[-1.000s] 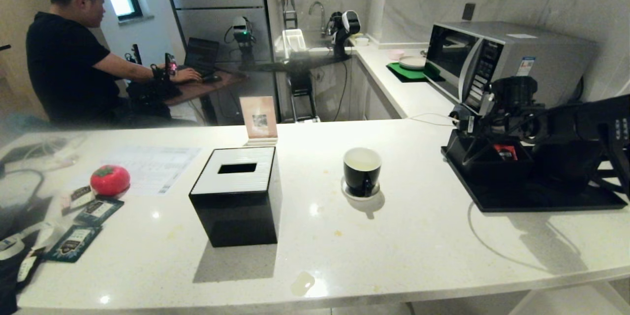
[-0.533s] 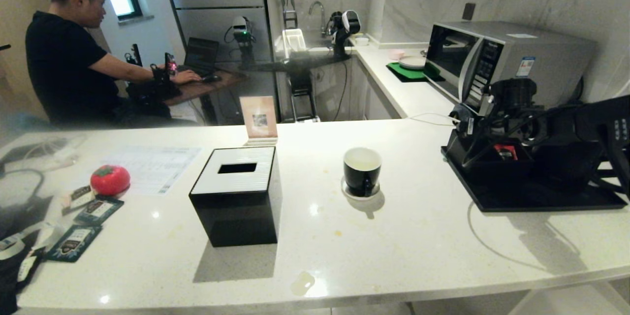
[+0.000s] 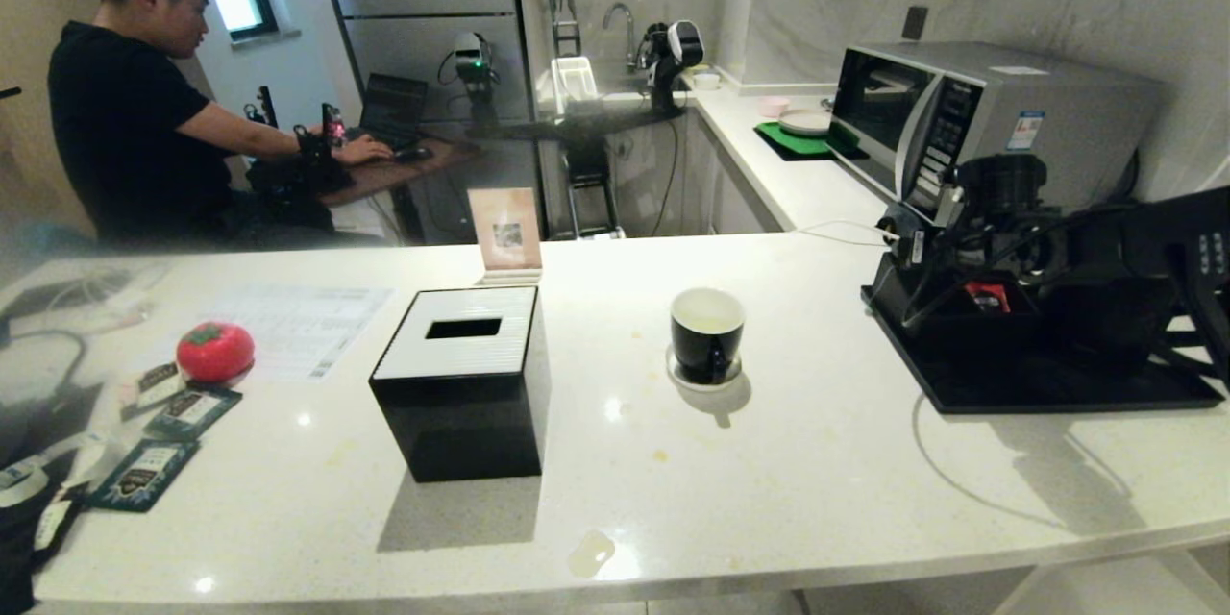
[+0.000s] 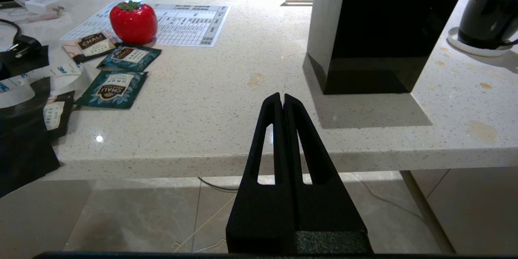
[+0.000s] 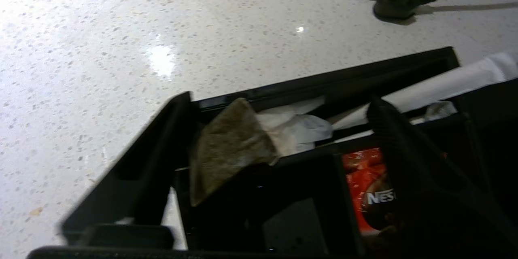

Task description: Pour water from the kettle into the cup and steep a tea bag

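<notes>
Right pincer (image 5: 279, 137) narrowing slightly, astride tea bag (image 5: 226, 145), held aslant.

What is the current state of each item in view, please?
Cup: upright on its saucer, no tea bag in it.
Tea bag: in the organizer, between the open fingers, not gripped.
Right gripper: open.
Left gripper: shut, empty.
Tissue box: upright.

"CHALI" on teal packets (image 4: 114, 89)

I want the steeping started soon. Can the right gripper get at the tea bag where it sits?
Probably yes: the right gripper is open around the tea bag in the organizer, nothing between.
</notes>
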You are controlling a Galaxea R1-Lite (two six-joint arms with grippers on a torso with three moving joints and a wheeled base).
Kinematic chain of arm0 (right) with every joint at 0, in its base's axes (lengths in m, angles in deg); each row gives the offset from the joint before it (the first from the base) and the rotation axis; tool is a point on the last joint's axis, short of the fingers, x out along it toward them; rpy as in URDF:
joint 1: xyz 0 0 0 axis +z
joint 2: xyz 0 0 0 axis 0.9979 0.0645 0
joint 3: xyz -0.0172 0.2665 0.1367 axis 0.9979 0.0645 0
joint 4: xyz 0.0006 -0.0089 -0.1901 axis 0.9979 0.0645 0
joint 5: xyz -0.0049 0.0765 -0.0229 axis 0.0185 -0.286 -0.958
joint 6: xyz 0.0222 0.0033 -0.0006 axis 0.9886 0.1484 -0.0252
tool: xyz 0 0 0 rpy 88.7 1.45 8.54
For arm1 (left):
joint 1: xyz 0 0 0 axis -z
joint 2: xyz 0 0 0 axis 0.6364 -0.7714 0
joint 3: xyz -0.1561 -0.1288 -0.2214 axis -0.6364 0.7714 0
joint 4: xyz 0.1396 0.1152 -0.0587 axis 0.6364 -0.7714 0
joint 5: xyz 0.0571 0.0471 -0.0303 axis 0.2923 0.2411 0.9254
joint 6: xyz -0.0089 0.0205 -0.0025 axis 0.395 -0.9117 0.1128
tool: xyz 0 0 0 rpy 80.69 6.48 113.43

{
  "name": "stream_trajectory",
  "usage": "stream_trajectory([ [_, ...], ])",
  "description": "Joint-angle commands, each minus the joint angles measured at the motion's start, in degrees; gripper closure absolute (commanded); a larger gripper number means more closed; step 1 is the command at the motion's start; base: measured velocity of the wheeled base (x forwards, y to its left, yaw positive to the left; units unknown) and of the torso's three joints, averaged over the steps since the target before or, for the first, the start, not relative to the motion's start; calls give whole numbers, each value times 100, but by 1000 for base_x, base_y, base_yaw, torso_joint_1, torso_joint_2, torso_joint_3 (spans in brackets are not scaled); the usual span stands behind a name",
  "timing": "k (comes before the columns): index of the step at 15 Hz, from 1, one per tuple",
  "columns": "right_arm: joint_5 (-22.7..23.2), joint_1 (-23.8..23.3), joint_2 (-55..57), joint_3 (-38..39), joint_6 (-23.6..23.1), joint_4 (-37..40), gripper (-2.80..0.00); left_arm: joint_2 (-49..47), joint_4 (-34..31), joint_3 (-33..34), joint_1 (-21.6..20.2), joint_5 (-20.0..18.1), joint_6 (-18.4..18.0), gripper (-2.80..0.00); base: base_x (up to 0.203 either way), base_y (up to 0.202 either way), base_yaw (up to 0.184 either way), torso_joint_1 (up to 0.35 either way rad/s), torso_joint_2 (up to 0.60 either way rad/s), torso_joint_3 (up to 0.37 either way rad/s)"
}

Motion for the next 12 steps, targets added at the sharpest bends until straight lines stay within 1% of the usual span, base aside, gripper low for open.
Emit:
stream_trajectory([
  [1, -12, -1, 14, -4, -3, 10, 0, -9, 2, 0, -1, 2, 2, 0, 0, 0, 0, 0, 0, 0],
  [7, -20, 22, -55, 13, -12, 28, 0, -9, 2, 0, -1, 2, 2, 0, 0, 0, 0, 0, 0, 0],
  [12, -90, 166, -179, 39, -3, 20, 0, -9, 2, 0, -1, 2, 2, 0, 0, 0, 0, 0, 0, 0],
])
